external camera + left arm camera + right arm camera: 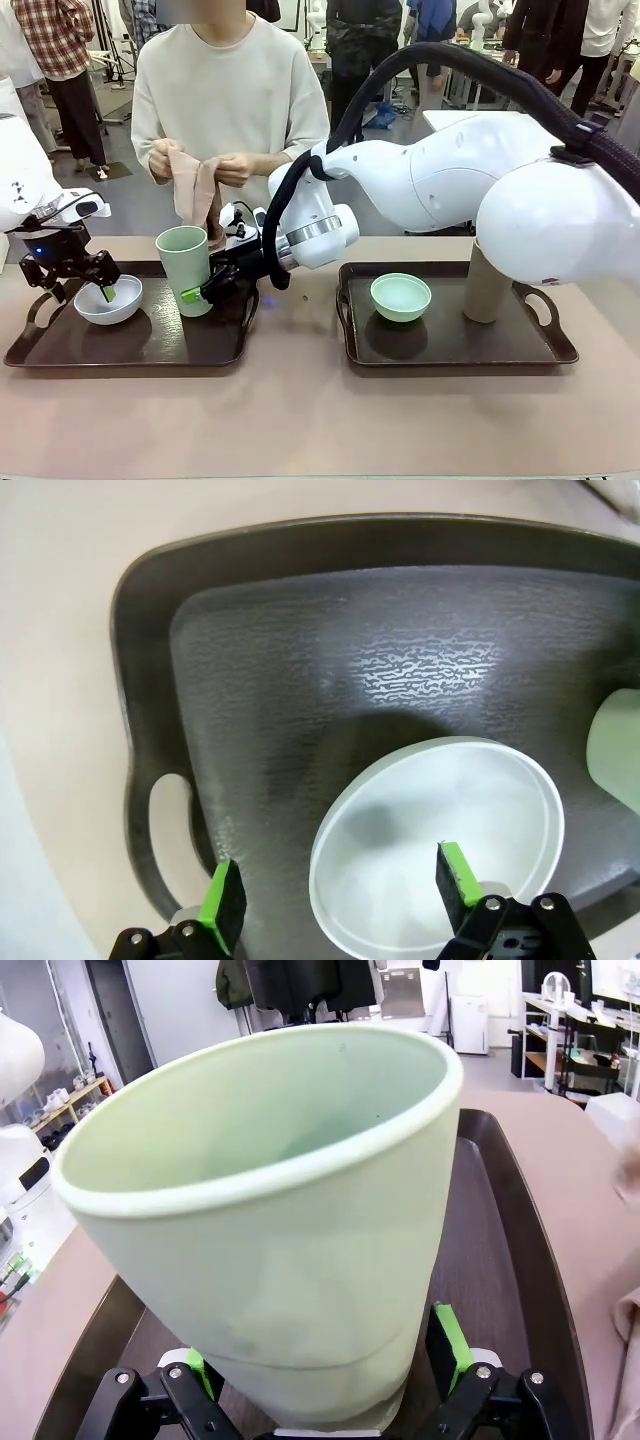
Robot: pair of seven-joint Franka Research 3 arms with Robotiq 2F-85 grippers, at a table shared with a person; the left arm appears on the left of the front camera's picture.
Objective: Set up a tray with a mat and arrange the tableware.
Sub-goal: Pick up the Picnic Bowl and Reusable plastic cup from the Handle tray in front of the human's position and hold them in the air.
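While the white bowl (480, 810) and pale green cup (270, 1210) stand on the left tray (150, 345), your left gripper (335, 875) straddles the bowl's rim, your right gripper (322, 1355) the cup's base: both wide open, empty, seemingly ready to pinch.

The pinkish-tan counter (300, 420) carries two dark, shallow trays side by side, with a strip of counter showing between them. The left tray (160, 338) lies toward 9 o'clock and the right tray (450, 342) toward 3 o'clock, both set lengthwise across the counter, with rounded corners, raised rims and cut-out handles at their short ends. In the left wrist view the left tray's floor has a fine wrinkled texture, and one handle slot sits at about 8 o'clock.
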